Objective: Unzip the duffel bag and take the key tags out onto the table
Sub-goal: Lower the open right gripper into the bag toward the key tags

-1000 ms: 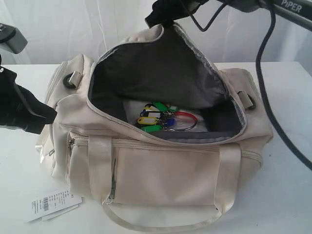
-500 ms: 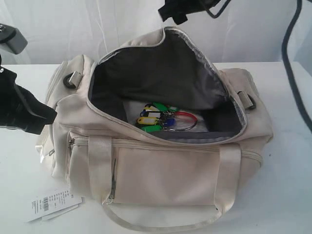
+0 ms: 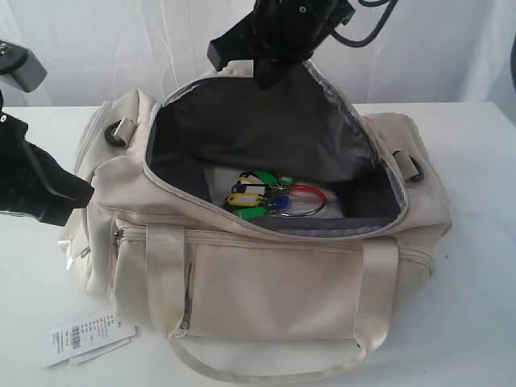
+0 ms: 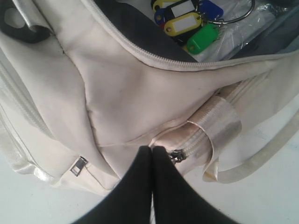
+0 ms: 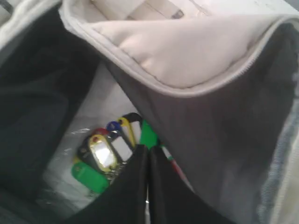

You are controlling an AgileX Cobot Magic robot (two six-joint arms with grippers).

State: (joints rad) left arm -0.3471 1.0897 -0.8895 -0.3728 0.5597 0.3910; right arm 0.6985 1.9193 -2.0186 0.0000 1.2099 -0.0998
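Note:
The cream duffel bag (image 3: 274, 282) stands on the white table (image 3: 476, 306) with its top zipper open and its grey lining showing. The key tags (image 3: 258, 197), green, yellow, blue and red on a metal ring, lie on the bag's floor. My right gripper (image 3: 264, 76) hangs shut and empty over the back rim. In the right wrist view its tips (image 5: 148, 149) point down at the key tags (image 5: 110, 154), apart from them. My left gripper (image 3: 87, 189) is at the bag's left end, shut and empty above the fabric (image 4: 151, 148).
A white barcode label (image 3: 85, 334) lies on the table at the bag's front left corner. A webbing handle (image 3: 266, 367) loops down in front of the bag. The raised back flap (image 5: 187, 51) stands close beside my right gripper.
My right gripper has swung left and down to just above the bag's back rim, and its jaws have gone from open to shut. The left gripper and the key tags have not moved.

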